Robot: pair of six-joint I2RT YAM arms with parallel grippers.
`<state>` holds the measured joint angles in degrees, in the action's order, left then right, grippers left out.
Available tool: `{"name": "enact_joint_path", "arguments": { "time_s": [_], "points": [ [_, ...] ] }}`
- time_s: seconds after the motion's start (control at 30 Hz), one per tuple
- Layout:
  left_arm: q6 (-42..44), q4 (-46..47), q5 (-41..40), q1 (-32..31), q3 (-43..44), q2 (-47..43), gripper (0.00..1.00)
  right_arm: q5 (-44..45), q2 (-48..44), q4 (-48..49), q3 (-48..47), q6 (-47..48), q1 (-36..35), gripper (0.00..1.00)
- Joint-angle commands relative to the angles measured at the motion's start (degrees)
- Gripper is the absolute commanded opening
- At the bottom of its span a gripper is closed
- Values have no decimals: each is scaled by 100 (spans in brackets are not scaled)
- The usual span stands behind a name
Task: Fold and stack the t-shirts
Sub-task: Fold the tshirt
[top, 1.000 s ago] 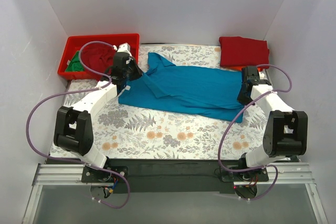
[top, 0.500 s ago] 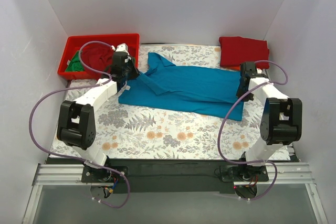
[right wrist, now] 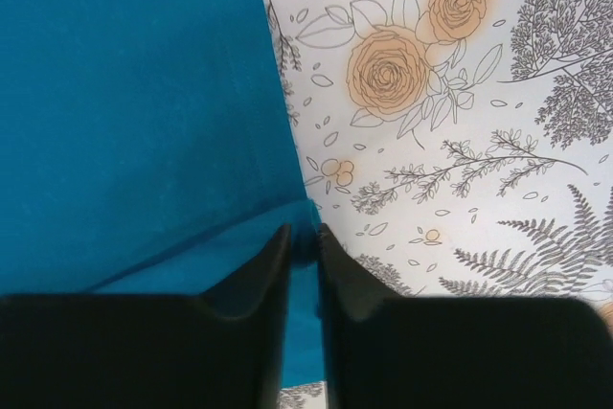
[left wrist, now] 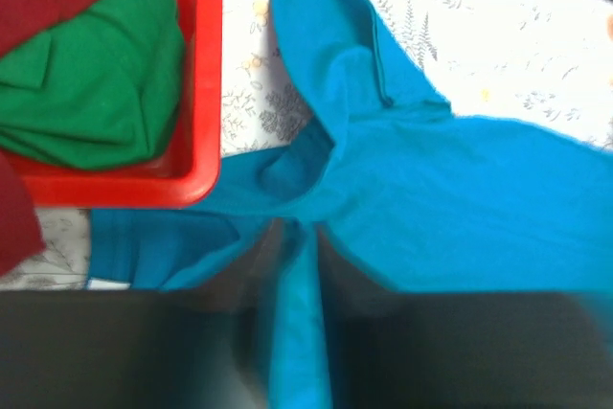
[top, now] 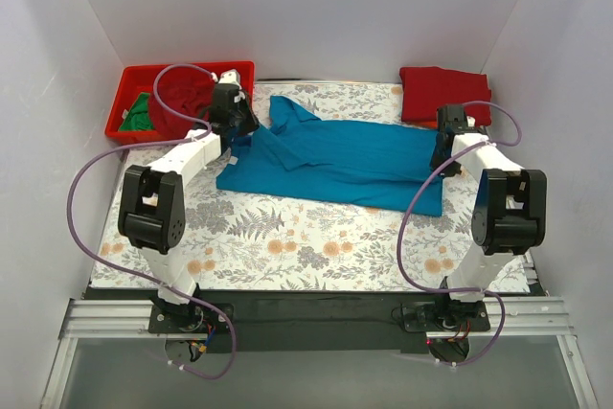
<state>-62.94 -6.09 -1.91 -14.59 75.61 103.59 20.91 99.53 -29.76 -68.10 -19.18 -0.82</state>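
A blue t-shirt (top: 340, 162) lies spread across the floral table, folded lengthwise. My left gripper (top: 235, 124) is starting to open at its left end near the collar; the left wrist view shows blue cloth (left wrist: 402, 189) between the blurred fingers. My right gripper (top: 442, 153) is starting to open at the shirt's right hem corner; the right wrist view shows the blue edge (right wrist: 144, 122) between the black fingers (right wrist: 345, 275). A folded red t-shirt (top: 444, 94) lies at the back right. A red bin (top: 124, 131) at the back left holds a dark red shirt (top: 182, 98) and a green shirt (top: 141, 114).
White walls enclose the table on three sides. The red bin's wall (left wrist: 203, 64) stands right beside my left gripper. The floral cloth (top: 306, 246) covers the table in front of the blue shirt. Purple cables loop off both arms.
Both grippers have moved toward the back of the table with the shirt's ends, pulling its near edge away from the front. The shirt looks narrower now.
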Motion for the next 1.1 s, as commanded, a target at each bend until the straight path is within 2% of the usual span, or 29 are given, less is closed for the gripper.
{"name": "enact_joint_path", "arguments": {
  "time_s": [0.0,0.03,0.07,0.13,0.23,0.33,0.47,0.57,0.8,1.07],
  "points": [
    [97,-103,15,61,488,91,26,115,23,155,-432,177,29,34],
    [97,-112,-11,61,524,100,43,159,-20,137,-441,178,29,51],
    [89,-103,-11,70,533,56,67,185,-64,146,-459,186,21,56],
    [80,-60,-46,61,402,-49,76,247,-266,146,-345,187,29,64],
    [36,195,-11,61,-70,-400,80,143,-652,242,57,195,29,65],
    [-95,537,426,61,-572,-708,82,-585,-1117,654,776,248,21,62],
    [-324,1160,910,53,-1555,-884,82,-2261,-1628,1462,1743,292,21,61],
    [-526,1582,1279,53,-1927,-902,82,-2897,-1805,1973,2202,309,29,60],
    [-729,2155,1703,53,-2595,-604,83,-2856,-1480,2115,2529,336,29,59],
    [-527,2094,1439,70,-2815,-436,85,-2337,-1129,2018,2679,239,20,59]
  ]
}}
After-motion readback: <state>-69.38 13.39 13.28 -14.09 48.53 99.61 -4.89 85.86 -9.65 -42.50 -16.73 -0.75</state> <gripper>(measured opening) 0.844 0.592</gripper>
